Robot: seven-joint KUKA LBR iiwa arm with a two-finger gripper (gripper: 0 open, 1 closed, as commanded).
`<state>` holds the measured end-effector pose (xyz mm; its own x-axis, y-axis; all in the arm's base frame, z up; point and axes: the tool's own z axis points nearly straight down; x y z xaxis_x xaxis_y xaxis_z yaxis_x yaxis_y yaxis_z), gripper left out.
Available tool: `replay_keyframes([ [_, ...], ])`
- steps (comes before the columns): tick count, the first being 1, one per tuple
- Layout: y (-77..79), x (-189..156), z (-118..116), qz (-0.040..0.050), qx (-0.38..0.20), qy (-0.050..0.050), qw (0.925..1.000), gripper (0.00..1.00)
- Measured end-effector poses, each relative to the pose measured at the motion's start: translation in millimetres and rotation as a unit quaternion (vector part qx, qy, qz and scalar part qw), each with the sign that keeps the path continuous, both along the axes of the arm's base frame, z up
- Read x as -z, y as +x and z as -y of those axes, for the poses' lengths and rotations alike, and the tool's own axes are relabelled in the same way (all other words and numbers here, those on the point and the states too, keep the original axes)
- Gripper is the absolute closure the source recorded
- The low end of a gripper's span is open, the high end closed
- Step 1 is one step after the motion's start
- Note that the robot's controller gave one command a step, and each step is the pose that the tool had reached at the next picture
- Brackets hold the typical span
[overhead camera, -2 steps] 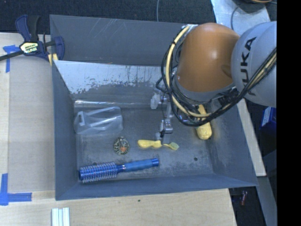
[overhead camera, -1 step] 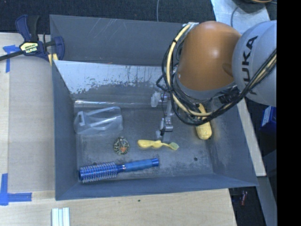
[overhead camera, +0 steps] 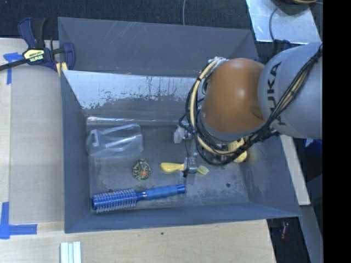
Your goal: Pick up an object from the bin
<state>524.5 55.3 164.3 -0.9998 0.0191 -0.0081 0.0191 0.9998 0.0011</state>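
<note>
My gripper [overhead camera: 190, 169] hangs below the orange cover at the middle right of the bin floor, its tip down on a flat yellow thing [overhead camera: 174, 167] that pokes out to its left and right. Just in front lies a blue hairbrush [overhead camera: 138, 196], bristle head to the left and handle end close under the gripper. A small round patterned thing [overhead camera: 142, 170] rests on the floor to the left of the yellow one.
A clear plastic package lies flat at the back left of the bin floor [overhead camera: 113, 137]. The arm with its orange cover and cables hangs over the right half of the bin.
</note>
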Motion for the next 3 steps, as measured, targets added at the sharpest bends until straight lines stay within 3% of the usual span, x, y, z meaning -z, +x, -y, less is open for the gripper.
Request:
replay_keyframes([
  [1, -31.8, 53, -44, 0.0049, -0.078, -0.001, 0.9969, 0.0],
  [2, -29.3, 74, -46, 0.0015, -0.038, 0.0, 0.9993, 0.0],
  [3, -20.8, 93, -24, 0.0043, -0.272, -0.002, 0.9622, 1.0],
])
